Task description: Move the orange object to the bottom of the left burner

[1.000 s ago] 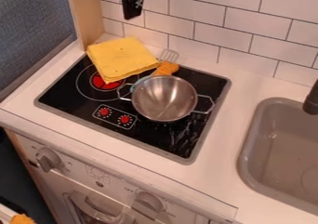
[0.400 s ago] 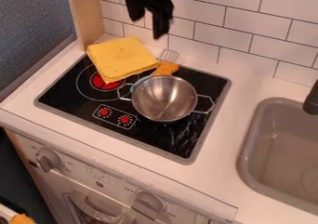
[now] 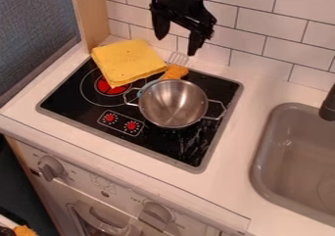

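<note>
My gripper (image 3: pixel 175 44) hangs at the top centre in front of the tiled wall, open, with nothing between its fingers. Below it, behind the steel pot, lies the orange object (image 3: pixel 175 72), its lower part hidden by the pot's rim. The left burner (image 3: pixel 108 86) shows its red centre near the left side of the black stovetop, and a folded yellow cloth (image 3: pixel 129 62) covers its back part.
The two-handled steel pot (image 3: pixel 173 104) stands on the stovetop's right half. A spatula's slotted head (image 3: pixel 178 58) shows behind the orange object. At the right are a grey sink (image 3: pixel 288 156) and a black faucet (image 3: pixel 328 105).
My gripper has come down and to the right from the top edge, and its two fingers now show spread apart. The orange object, pot and cloth have stayed where they were.
</note>
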You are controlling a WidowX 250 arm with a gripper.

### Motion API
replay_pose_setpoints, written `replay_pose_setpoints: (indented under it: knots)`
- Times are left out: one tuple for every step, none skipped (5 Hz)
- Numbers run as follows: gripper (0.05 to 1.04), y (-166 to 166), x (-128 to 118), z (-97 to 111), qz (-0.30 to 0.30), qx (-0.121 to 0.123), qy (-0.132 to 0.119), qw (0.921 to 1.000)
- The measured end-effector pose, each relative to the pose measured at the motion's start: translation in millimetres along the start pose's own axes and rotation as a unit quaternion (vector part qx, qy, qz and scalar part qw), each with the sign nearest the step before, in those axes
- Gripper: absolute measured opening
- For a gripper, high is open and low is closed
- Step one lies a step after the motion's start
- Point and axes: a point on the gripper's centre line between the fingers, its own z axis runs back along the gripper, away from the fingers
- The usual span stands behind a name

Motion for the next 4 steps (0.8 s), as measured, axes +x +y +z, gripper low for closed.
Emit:
replay_pose_setpoints:
  knots:
    - [1.001,-3.4,-5.7,-5.6,0.049,-0.001,0.006,0.9988]
    - [1.001,-6.5,-9.4,-12.3,0.060,-0.010,0.002,0.9981]
    - [1.001,1.2,-10.7,-16.4,0.084,-0.005,-0.004,0.9964]
    - [1.001,0.6,-10.9,-22.8,0.076,-0.009,-0.009,0.9970]
